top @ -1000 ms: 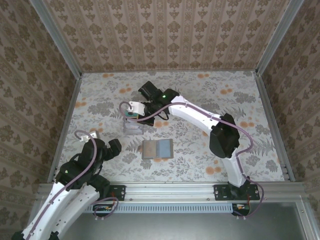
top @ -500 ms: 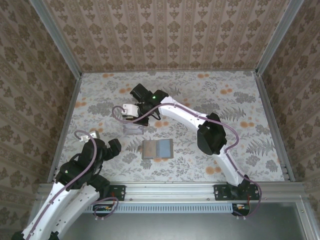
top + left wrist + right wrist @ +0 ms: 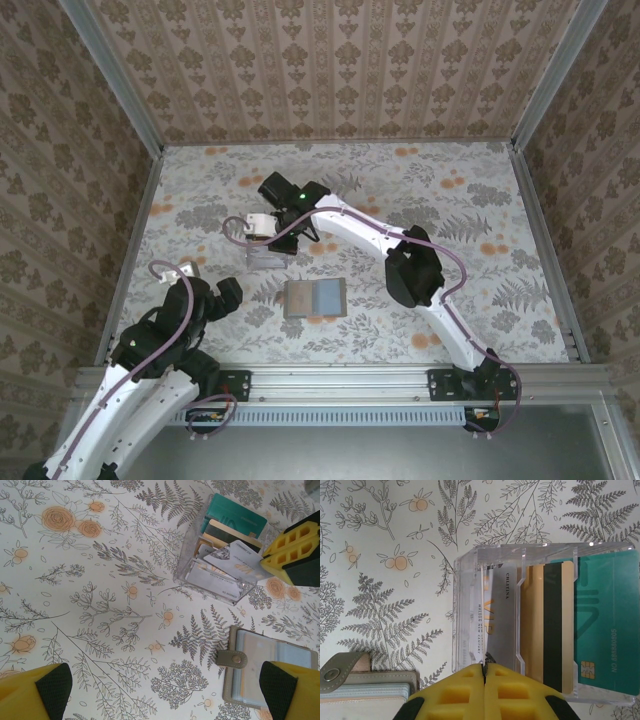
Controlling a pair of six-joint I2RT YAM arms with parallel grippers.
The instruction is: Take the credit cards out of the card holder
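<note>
**right wrist view: grey card held at the clear box slot**

right wrist view shows my right gripper (image 3: 484, 669) with its yellow fingers pressed together on the near edge of a thin pale grey plastic card (image 3: 497, 615). i judge that the pinch is at the short edge so the card's length can slide between the dividers of the clear acrylic card box (image 3: 465, 605). a tan plastic card with a dark stripe (image 3: 540, 620) and a teal plastic card with a chip (image 3: 605, 625) occupy the slots beside it. left wrist view shows the grey card tilted, not seated flat.

the open brown-grey folding card holder (image 3: 370, 685) lies on the floral table (image 3: 380, 540), near the box but apart from it, pale blue sleeves facing up. i cannot tell whether a card remains inside.

clearance: box walls and dividers flank the grey card on both sides, so the free path is straight back along the slot. my left gripper (image 3: 165, 687) hangs empty with fingers spread wide, well apart from box and holder.
</note>
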